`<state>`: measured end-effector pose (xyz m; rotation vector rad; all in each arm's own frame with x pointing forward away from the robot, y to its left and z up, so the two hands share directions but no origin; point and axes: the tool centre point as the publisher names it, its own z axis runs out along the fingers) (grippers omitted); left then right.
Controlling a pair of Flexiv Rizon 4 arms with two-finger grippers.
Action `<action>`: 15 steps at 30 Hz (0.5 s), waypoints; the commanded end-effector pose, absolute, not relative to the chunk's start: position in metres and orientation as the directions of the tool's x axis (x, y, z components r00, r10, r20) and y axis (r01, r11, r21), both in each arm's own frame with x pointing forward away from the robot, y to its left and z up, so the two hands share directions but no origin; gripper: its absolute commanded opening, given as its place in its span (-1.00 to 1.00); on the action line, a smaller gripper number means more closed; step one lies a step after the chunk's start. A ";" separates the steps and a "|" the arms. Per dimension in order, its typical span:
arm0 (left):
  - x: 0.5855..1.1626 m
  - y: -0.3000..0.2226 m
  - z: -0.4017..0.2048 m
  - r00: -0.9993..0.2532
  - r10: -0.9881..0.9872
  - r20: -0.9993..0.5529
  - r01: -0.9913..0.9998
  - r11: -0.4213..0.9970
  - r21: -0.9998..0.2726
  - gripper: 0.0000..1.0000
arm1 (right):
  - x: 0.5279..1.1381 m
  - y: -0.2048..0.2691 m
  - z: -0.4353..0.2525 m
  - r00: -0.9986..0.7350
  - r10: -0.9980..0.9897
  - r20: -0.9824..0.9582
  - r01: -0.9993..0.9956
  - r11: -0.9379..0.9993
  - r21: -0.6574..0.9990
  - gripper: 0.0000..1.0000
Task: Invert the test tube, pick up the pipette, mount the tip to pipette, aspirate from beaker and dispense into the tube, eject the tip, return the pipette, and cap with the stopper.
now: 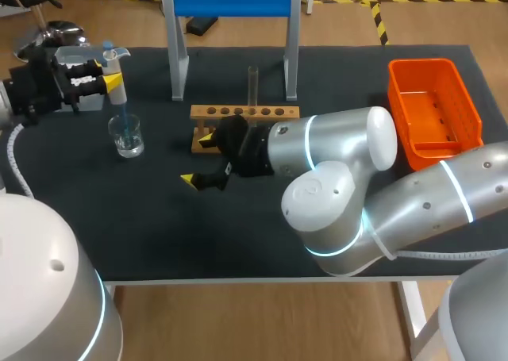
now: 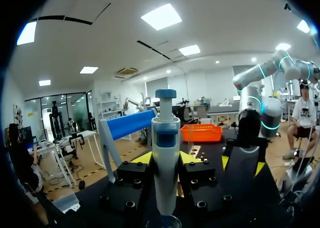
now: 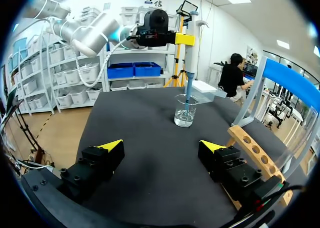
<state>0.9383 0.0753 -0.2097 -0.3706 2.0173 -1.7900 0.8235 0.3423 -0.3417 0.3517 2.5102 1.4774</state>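
Currently the left jaws are clamped on the pipette [image 1: 113, 75], which stands upright with its tip down inside the beaker [image 1: 126, 135]. The beaker stands on the dark surface [image 1: 159, 226] at nine o'clock from the wooden rack [image 1: 244, 113]. A test tube [image 1: 253, 86] stands upright in that rack. The right jaws are spread wide and empty, close by at seven o'clock of the rack.

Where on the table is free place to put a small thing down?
Bare mat lies between the beaker and the near edge, and between the wooden rack and the orange basket. Crowded: before the rack, at the open right gripper, and over the beaker, where the left gripper holds the pipette.
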 end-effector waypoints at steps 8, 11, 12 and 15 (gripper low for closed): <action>0.939 0.075 -0.210 -0.878 -0.460 -0.131 0.076 0.137 -0.988 -1.00 | 0.795 0.315 -0.299 -0.972 0.226 -0.059 0.058 0.476 0.878 1.00; 0.939 0.075 -0.210 -0.878 -0.460 -0.131 0.076 0.137 -0.988 -1.00 | 0.788 0.301 -0.278 -0.975 0.213 -0.061 0.050 0.482 0.875 1.00; 0.939 0.075 -0.210 -0.878 -0.460 -0.131 0.076 0.137 -0.988 -1.00 | 0.787 0.296 -0.271 -0.976 0.210 -0.059 0.050 0.480 0.876 1.00; 0.939 0.075 -0.210 -0.878 -0.460 -0.131 0.076 0.137 -0.988 -1.00 | 0.783 0.284 -0.249 -0.980 0.195 -0.045 0.053 0.471 0.880 1.00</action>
